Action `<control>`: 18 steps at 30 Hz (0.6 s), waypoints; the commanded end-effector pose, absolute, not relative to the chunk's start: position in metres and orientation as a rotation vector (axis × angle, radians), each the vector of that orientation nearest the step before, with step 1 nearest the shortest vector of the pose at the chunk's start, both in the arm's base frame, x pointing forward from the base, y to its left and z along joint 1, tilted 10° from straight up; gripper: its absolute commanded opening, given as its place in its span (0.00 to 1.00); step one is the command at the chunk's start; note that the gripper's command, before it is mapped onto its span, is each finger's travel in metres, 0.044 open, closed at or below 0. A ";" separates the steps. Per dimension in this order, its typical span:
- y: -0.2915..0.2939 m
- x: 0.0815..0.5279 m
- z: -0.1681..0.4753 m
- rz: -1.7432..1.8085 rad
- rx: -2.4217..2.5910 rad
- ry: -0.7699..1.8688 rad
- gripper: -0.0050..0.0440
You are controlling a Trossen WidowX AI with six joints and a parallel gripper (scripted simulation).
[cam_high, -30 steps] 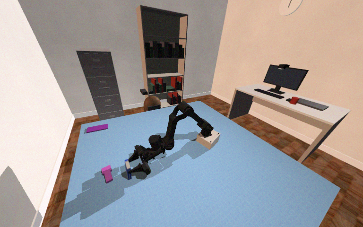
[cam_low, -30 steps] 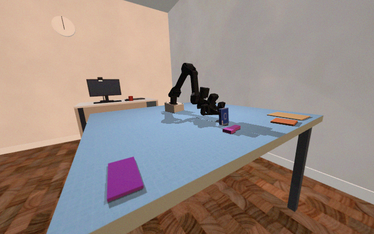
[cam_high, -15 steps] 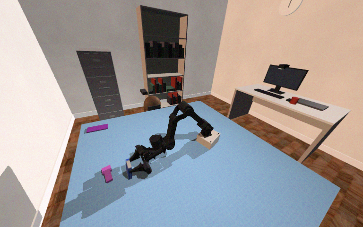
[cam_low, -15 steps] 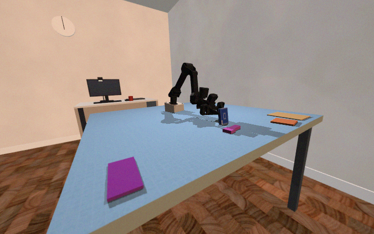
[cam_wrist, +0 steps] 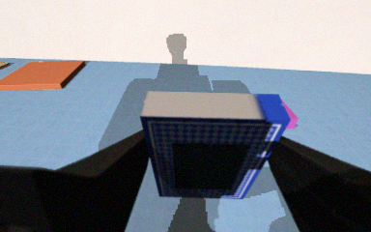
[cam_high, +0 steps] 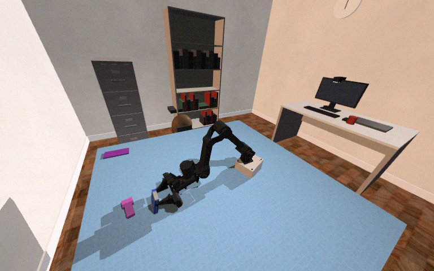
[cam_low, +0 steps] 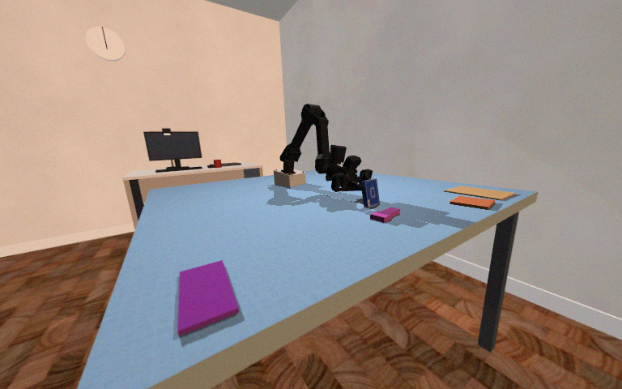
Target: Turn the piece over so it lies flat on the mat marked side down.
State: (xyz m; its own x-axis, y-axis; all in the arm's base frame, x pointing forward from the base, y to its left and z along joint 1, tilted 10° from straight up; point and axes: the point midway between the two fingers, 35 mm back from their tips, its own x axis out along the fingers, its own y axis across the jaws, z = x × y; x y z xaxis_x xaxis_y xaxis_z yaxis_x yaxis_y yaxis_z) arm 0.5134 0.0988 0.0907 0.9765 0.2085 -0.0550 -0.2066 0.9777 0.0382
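Note:
The piece is a flat blue block (cam_high: 155, 201) with a patterned face and a beige top edge. It stands on edge on the blue mat (cam_high: 224, 204), nearly upright. It also shows in the exterior view (cam_low: 370, 193) and fills the wrist view (cam_wrist: 210, 145), its dark-centred patterned face toward the wrist camera. My gripper (cam_high: 163, 193) is low over the mat, far out from my base (cam_high: 248, 166), and is shut on the block, one finger on each side edge (cam_wrist: 208, 159).
A pink T-shaped piece (cam_high: 128, 206) lies just beyond the block. A purple slab (cam_high: 116, 153) lies far off near a mat corner. An orange slab (cam_low: 471, 202) and a tan slab (cam_low: 479, 192) lie near another edge. A desk (cam_high: 345, 127) stands beside the table.

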 end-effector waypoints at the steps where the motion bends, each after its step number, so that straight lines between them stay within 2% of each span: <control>1: 0.098 0.510 0.086 0.211 0.033 0.069 0.10; 18: 0.097 0.505 0.084 0.213 0.033 0.068 0.10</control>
State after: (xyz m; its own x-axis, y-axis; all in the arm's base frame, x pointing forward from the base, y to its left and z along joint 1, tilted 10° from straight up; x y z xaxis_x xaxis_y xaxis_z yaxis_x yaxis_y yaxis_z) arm 0.5079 0.0971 0.0885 0.9761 0.2106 -0.0531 -0.2088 0.9772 0.0384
